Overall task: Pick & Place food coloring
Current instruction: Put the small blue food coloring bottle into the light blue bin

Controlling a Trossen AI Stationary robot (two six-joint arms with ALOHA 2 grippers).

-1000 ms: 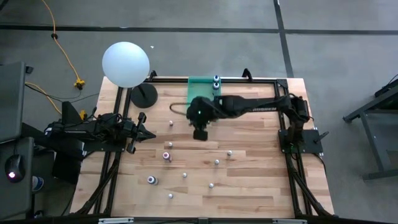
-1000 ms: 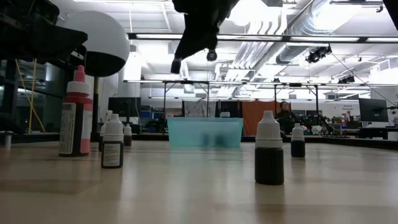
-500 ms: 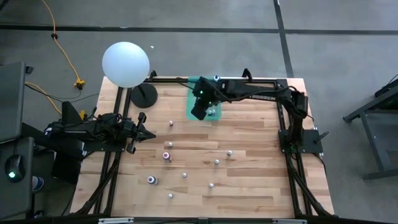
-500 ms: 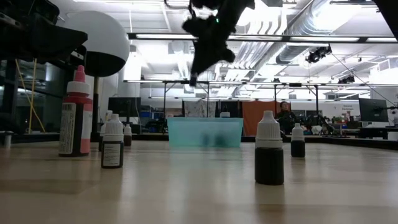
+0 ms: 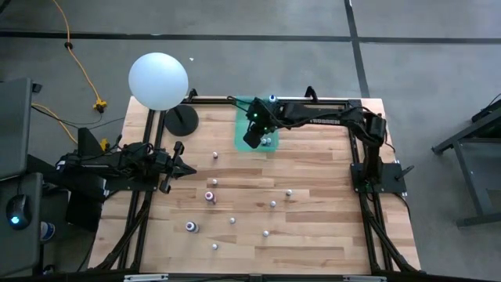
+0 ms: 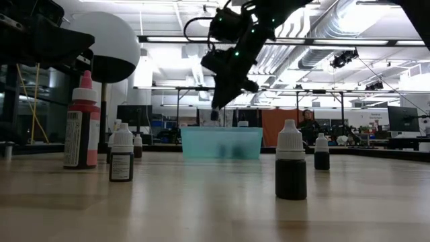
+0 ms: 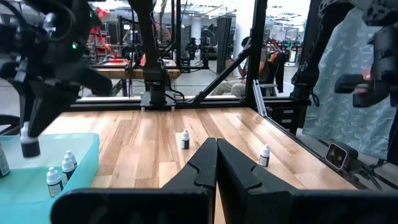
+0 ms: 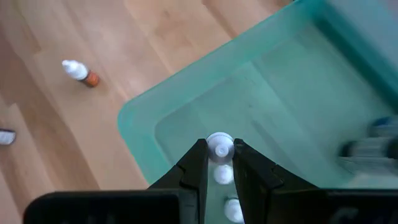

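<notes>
While the right gripper [image 8: 219, 163] is pinching a white-capped bottle [image 8: 219, 148] above the translucent teal bin [image 5: 243, 133], nine bottles are waiting on the wooden bench [image 5: 313, 227]; the left gripper [image 7: 216, 163] is idling, fingers pressed together.

A white ball [image 5: 159, 80] on a black round base [image 5: 181, 120] stands at the table's [image 5: 313, 235] far left corner, well left of the right gripper. A yellow cable [image 5: 78, 59] lies on the floor beyond it. A person [image 6: 308, 126] sits far behind.
</notes>
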